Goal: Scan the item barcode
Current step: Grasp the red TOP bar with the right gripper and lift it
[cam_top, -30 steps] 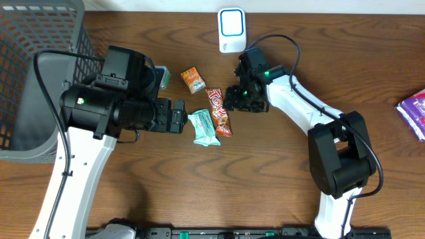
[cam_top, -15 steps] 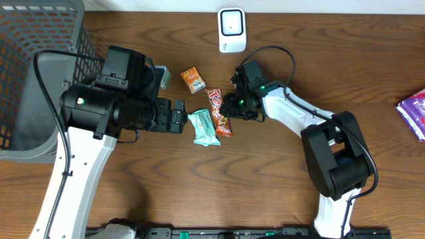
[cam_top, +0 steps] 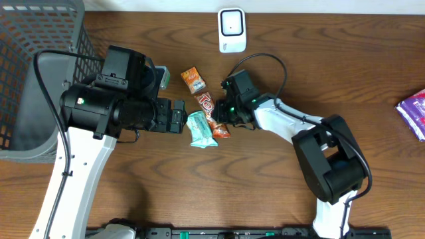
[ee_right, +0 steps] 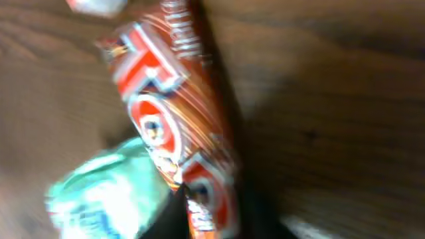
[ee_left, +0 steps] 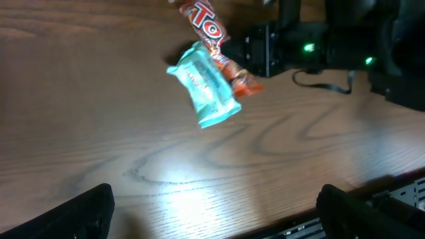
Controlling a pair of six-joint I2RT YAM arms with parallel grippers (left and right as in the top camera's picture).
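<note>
A red and orange candy bar [cam_top: 210, 112] lies mid-table, its near end between the fingers of my right gripper [cam_top: 224, 115], which is shut on it. In the right wrist view the candy bar [ee_right: 171, 113] fills the frame and my right gripper [ee_right: 211, 218] pinches its lower end. A teal wrapped bar [cam_top: 201, 129] touches it on the left. The white barcode scanner [cam_top: 232, 30] stands at the table's far edge. My left gripper [cam_top: 178, 117] is open just left of the teal bar [ee_left: 209, 85], with nothing between its fingers [ee_left: 73, 216].
A small orange packet [cam_top: 193, 79] lies behind the bars. A dark mesh basket [cam_top: 40, 60] fills the left side. A purple packet [cam_top: 413, 113] sits at the right edge. A green item [cam_top: 162, 76] peeks out behind my left arm.
My right gripper has moved left onto the candy bar and closed on it. The bar has shifted left and turned against the teal bar. The left arm has not moved.
</note>
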